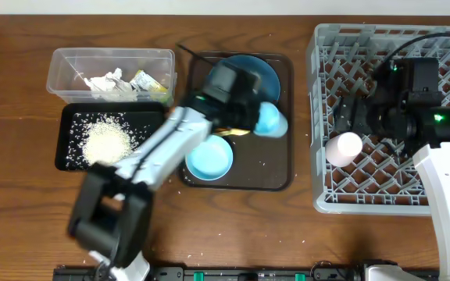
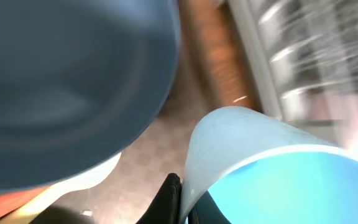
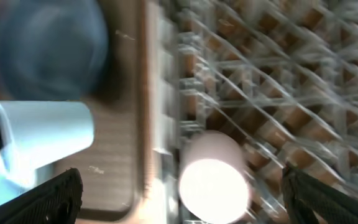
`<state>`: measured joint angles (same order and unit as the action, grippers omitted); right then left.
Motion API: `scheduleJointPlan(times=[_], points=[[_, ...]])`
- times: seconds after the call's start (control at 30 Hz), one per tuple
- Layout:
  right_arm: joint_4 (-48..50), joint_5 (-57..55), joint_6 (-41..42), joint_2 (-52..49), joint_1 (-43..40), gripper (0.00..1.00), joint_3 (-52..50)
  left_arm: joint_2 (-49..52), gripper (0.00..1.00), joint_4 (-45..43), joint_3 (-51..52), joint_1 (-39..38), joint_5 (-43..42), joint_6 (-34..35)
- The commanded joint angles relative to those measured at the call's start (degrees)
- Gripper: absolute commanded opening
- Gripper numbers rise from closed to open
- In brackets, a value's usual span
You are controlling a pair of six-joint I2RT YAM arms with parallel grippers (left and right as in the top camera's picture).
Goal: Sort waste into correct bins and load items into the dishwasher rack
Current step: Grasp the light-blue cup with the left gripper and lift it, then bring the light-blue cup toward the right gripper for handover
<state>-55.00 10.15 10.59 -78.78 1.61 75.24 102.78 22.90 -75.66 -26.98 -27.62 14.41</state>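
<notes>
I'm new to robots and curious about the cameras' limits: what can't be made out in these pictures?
Overhead: the left arm covers part of the dark blue plate and whatever lies beneath it.
Left wrist: heavy blur; the bottom edge cuts off the left claw, so only a sliver of its grip on the light blue cup shows.
Right wrist: blur smears the dishwasher rack pegs and the pink cup.

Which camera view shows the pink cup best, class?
Overhead: the pink cup is sharp and whole, at the grey rack's left side. The right wrist view shows it close but blurred; the left wrist view misses it.
</notes>
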Motion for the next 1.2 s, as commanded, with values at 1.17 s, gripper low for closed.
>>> scheduleJointPlan(times=[1.17], points=[[33.94,53.16,-16.94,-2.60,15.37,0.90,0.39,-9.05,0.06,-7.17,-0.33,18.86,-62.51,13.73]])
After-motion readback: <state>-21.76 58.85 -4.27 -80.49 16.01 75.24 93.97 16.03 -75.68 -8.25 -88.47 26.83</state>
